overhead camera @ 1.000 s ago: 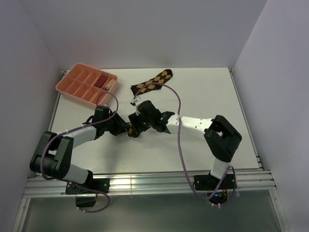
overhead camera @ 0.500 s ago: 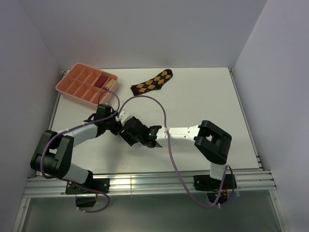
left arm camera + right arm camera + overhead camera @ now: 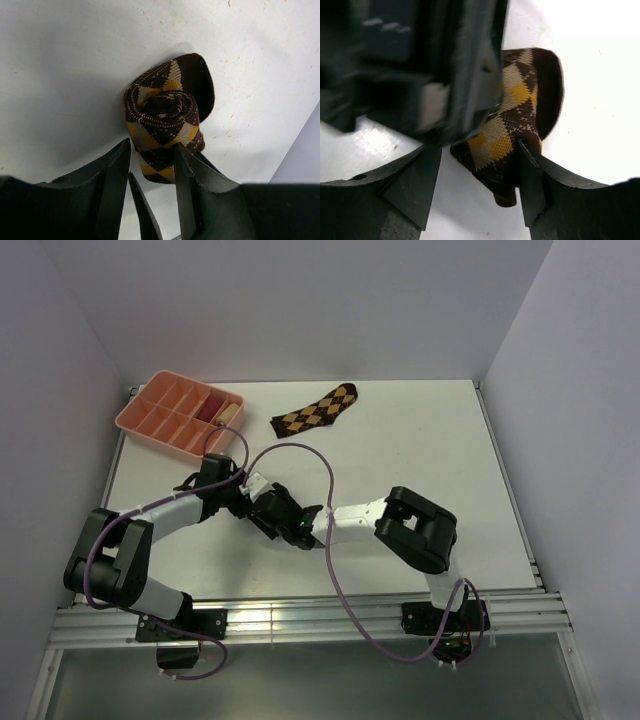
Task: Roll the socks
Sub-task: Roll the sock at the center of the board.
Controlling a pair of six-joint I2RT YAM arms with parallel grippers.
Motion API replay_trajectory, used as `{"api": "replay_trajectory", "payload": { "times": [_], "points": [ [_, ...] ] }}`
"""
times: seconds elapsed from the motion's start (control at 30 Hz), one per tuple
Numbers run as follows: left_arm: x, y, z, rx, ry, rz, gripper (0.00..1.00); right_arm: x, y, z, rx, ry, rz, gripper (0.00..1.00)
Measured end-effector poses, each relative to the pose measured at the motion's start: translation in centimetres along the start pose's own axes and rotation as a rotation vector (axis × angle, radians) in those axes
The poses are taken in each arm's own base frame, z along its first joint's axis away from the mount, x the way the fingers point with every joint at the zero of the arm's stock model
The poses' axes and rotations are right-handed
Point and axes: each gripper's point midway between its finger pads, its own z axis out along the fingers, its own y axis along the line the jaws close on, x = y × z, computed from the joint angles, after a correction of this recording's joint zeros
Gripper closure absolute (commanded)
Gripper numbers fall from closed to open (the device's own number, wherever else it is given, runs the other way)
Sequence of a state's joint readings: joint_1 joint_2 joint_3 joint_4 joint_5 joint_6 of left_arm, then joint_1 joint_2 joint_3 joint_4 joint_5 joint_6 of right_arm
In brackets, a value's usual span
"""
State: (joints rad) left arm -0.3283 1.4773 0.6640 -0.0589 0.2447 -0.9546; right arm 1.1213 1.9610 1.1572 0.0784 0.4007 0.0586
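One argyle sock, the rolled sock point(image 3: 162, 117), was wound into a tight spiral. It stood on the white table point(image 3: 420, 460) near the left side, between the two arms' wrists, with a loose dark flap, apparently its open end, curling round the far side. From above it was hidden beneath the grippers. The other sock, the flat sock point(image 3: 318, 412), lay unrolled and well apart at the far edge of the table, just right of the pink compartment tray point(image 3: 155, 420), which held reddish and beige rolls point(image 3: 222, 408).

Being soft, light knit, the roll would probably spring open if released. It looked best held across its wound body, where the layers press together, not by the loose flap. The fabric should not slip much against the fingers, and nothing about it looked fragile.

The left gripper point(image 3: 151, 175) had its fingers drawn in to a narrow gap and pressed against the near end of the roll. One finger lay across part of the fabric, so it appeared to be pinching the roll there. The right gripper point(image 3: 479, 172) came in from the opposite side with its fingers spread wider than the roll. One finger was at or just beside the fabric and the other stood clear, so it straddled the roll and did not clamp it. The flat sock was not yet rolled.
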Motion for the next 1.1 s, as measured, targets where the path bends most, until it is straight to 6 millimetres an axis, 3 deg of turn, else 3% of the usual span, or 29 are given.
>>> {"api": "replay_trajectory", "payload": {
  "times": [0.13, 0.2, 0.23, 0.33, 0.47, 0.77, 1.1],
  "points": [
    [0.0, -0.1, 0.0, -0.001, 0.003, 0.004, 0.56, 0.3, -1.0, 0.8, 0.039, -0.001, 0.024, 0.44],
    [-0.2, -0.1, 0.0, -0.002, -0.005, 0.009, 0.55, 0.3, -1.5, 1.2, 0.045, -0.002, 0.036, 0.56],
    [-0.3, -0.2, 0.1, -0.001, -0.008, 0.009, 0.55, 0.2, -1.6, 1.3, 0.044, -0.005, 0.046, 0.71],
    [-0.8, -0.2, 0.1, -0.004, -0.027, 0.013, 0.50, -0.2, -1.7, 1.5, 0.025, -0.015, 0.068, 0.86],
    [-1.2, -0.1, 0.1, -0.014, -0.046, 0.011, 0.43, -0.4, -1.8, 1.7, -0.045, -0.015, 0.100, 0.95],
    [-1.8, -0.4, -1.8, 0.006, -0.092, -0.001, 0.40, -0.7, -2.2, 1.8, -0.251, 0.011, 0.214, 1.00],
    [-0.7, 1.2, -1.3, 0.024, -0.095, -0.105, 0.33, -0.9, -0.8, 1.1, -0.486, 0.074, 0.399, 1.00]
  ]
}}
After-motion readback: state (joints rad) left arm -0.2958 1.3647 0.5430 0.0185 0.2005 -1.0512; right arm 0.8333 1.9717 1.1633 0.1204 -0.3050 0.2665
